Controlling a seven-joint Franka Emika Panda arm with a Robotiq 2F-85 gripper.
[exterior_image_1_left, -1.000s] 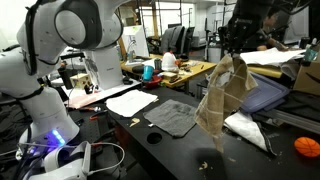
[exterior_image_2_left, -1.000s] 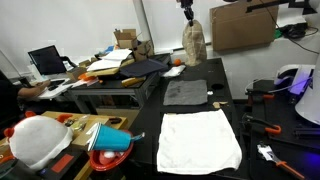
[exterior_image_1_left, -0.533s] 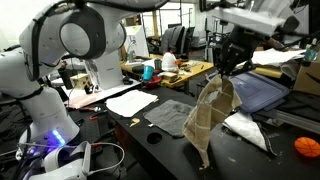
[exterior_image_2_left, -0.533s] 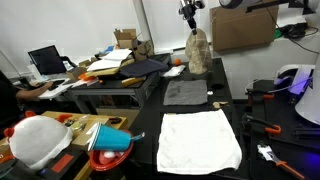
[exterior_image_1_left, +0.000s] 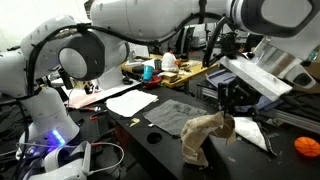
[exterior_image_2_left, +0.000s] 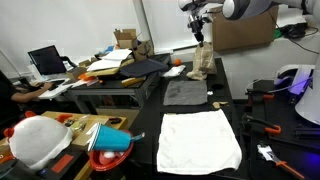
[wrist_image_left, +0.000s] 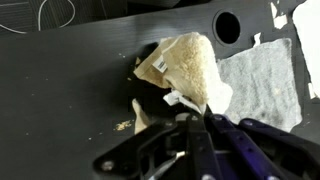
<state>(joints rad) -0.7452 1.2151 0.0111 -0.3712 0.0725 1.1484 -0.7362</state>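
My gripper (exterior_image_1_left: 232, 103) (exterior_image_2_left: 201, 38) (wrist_image_left: 188, 112) is shut on the top edge of a tan cloth (exterior_image_1_left: 205, 135) (exterior_image_2_left: 200, 64) (wrist_image_left: 183, 66), which hangs from the jaws and bunches on the black table (exterior_image_1_left: 130, 128) (wrist_image_left: 70, 90). In the wrist view the cloth folds up in front of the fingers with a small white label showing. A grey cloth (exterior_image_1_left: 171, 117) (exterior_image_2_left: 185, 92) lies flat just beside it. A white cloth (exterior_image_1_left: 245, 131) (wrist_image_left: 262, 80) lies on the other side of the tan one.
A large white towel (exterior_image_2_left: 200, 138) lies spread nearer the front in an exterior view. An orange ball (exterior_image_1_left: 306, 146) sits at the table's edge. A round hole (wrist_image_left: 227, 27) opens in the tabletop. Cluttered desks, boxes and a blue cup (exterior_image_2_left: 112, 140) stand around.
The gripper has come down with the tan cloth: a second ago it hung full length in the air, now its lower part crumples on the table.
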